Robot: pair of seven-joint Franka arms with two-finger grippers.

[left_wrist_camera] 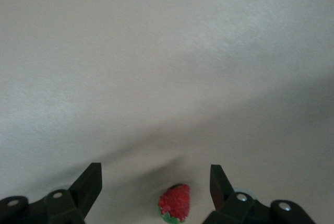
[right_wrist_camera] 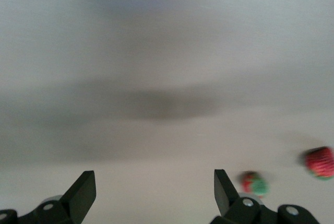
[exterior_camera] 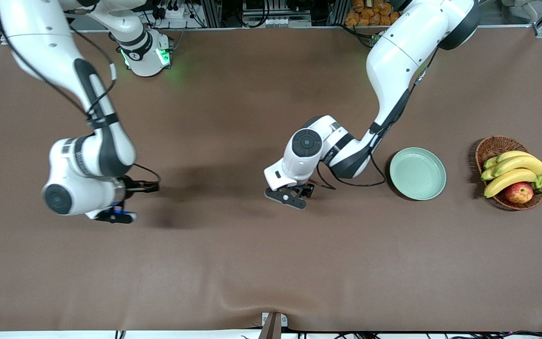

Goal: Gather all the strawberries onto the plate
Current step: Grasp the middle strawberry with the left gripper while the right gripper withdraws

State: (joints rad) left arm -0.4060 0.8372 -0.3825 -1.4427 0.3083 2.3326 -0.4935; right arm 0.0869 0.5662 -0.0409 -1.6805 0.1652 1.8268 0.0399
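Note:
One strawberry (left_wrist_camera: 175, 203), red with a green cap, lies on the brown cloth between the spread fingers of my left gripper (left_wrist_camera: 154, 174), which is open and low over the table (exterior_camera: 294, 195). Two more strawberries (right_wrist_camera: 254, 184) (right_wrist_camera: 319, 161) show in the right wrist view, just outside one finger of my open, empty right gripper (right_wrist_camera: 154, 179). In the front view no strawberry shows; the hands hide them. The pale mint-green plate (exterior_camera: 417, 173) lies empty toward the left arm's end of the table, beside my left arm's wrist.
A brown wicker basket (exterior_camera: 490, 147) with bananas (exterior_camera: 515, 170) and a red-yellow apple (exterior_camera: 519, 192) stands beside the plate, at the left arm's end. My right gripper (exterior_camera: 120, 207) is low over the cloth near the right arm's end.

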